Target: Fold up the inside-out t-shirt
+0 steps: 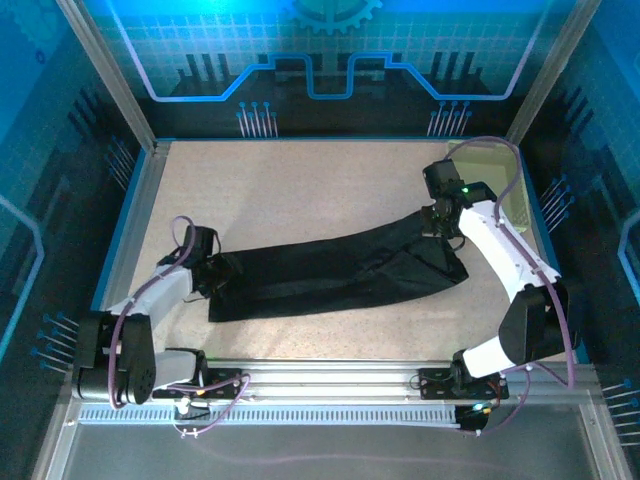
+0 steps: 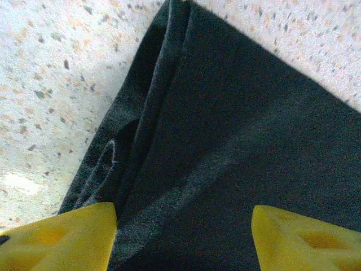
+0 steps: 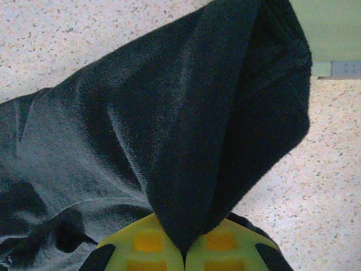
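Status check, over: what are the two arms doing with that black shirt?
Left gripper open over t-shirt, left end. Right gripper shut on its right end. Stretched long across table. Nothing blocking.

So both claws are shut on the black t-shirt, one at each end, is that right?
Not quite: only the right claw is shut on the black t-shirt. The left claw is at the other end but open, its yellow fingers spread over the fabric, as the left wrist view shows.

No words, numbers or labels can be read here. The blue back wall [image 1: 200, 60] has a drawn gear [image 1: 335, 12] and lines, but no letters.
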### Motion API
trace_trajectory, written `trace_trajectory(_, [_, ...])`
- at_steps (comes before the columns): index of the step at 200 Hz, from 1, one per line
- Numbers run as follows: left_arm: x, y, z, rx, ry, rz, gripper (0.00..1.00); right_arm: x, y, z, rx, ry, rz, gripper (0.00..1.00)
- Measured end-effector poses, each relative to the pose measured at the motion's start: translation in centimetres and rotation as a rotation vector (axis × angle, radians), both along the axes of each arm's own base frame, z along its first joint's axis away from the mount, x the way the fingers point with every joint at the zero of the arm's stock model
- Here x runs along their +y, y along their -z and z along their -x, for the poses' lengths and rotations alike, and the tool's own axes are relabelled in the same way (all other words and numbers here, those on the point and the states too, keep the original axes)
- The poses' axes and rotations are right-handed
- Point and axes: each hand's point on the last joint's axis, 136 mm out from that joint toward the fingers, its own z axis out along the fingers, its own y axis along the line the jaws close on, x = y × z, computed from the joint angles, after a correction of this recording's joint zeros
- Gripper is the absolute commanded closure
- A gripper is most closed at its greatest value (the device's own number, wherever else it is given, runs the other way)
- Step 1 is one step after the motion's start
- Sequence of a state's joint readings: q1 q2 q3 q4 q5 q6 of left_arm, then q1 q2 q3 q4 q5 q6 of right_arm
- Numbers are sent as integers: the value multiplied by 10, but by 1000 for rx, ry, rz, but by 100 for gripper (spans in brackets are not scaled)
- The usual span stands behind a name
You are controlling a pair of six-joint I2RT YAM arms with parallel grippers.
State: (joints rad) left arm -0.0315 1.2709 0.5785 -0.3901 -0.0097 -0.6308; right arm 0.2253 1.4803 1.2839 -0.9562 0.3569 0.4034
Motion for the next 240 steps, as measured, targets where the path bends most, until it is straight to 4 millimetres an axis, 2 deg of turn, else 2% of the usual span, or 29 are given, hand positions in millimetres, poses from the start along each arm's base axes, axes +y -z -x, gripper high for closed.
trace_trajectory(37, [-22,5,3,18,62,-6,44,-6,-5,-2,27,0,59,100])
trace_trajectory(79, [-64,6,14,19,157,16,45,-8,-11,-5,47,-13,119,100])
trace_trajectory(115, [-104,6,31,24,258,29,45,2,-26,-12,41,-52,162,100])
trace_trajectory(134, [-116,6,38,29,293,35,44,12,-34,-15,27,-80,174,100])
trace_trajectory(151, [-113,0,40,18,280,27,40,24,-40,-15,23,-113,184,100])
trace_trajectory(167, [-104,-15,38,-31,254,15,39,34,-43,-14,24,-144,198,100])
trace_trajectory(195, [-75,-41,26,-112,156,-2,38,47,-39,-13,50,-186,234,100])
trace_trajectory(219, [-54,-39,24,-93,90,-22,41,55,-33,-12,74,-209,252,100])
trace_trajectory(240, [-52,-27,28,-47,87,-25,45,63,-33,-10,81,-226,255,100])
